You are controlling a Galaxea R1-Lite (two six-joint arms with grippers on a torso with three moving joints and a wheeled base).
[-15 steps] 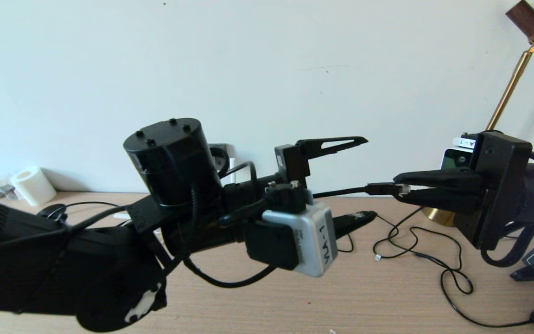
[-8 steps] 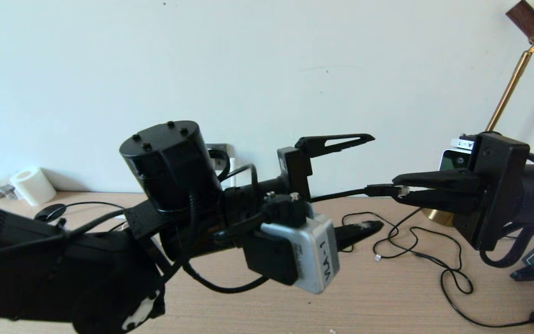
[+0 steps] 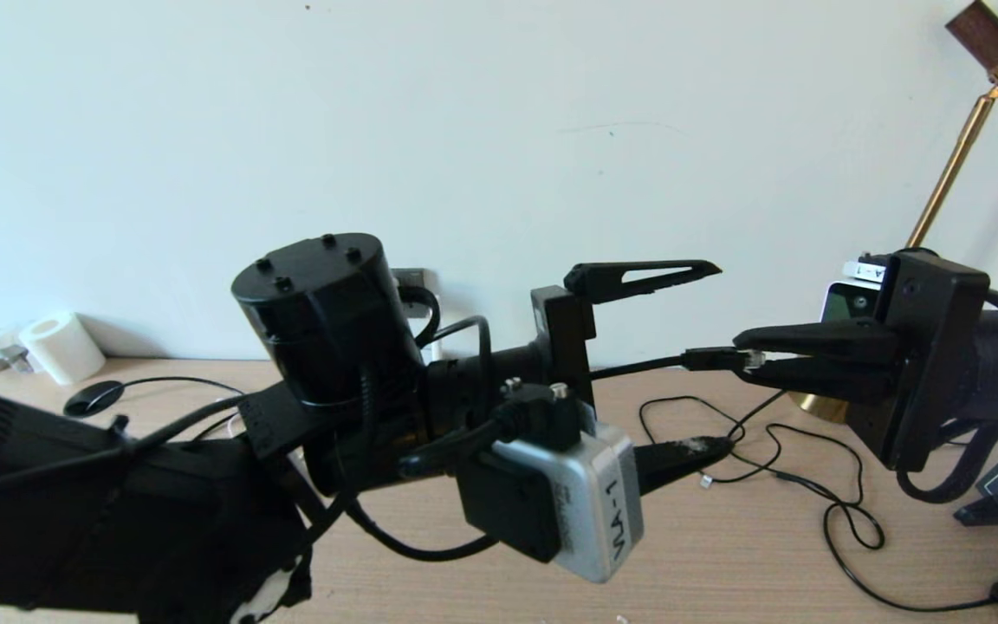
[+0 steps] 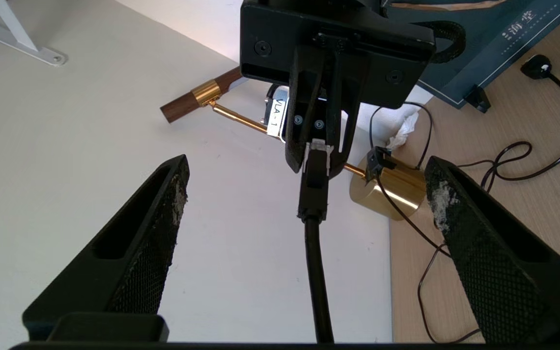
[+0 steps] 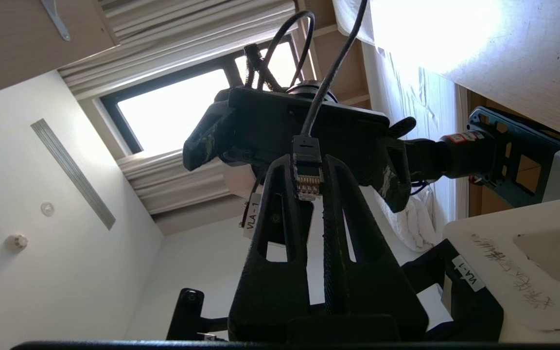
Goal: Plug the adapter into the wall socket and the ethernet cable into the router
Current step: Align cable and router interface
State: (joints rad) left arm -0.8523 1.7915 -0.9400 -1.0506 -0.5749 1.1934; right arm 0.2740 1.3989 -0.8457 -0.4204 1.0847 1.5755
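Home or hotel room: wood counter (image 3: 724, 555), brass lamp (image 3: 954, 165), curtained window (image 5: 173, 102), paper roll (image 3: 61, 347).

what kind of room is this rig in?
Probably a bedroom or hotel-style room: a wooden desk against a plain wall, a brass lamp, a paper roll, and what looks like white bedding near a curtained window.
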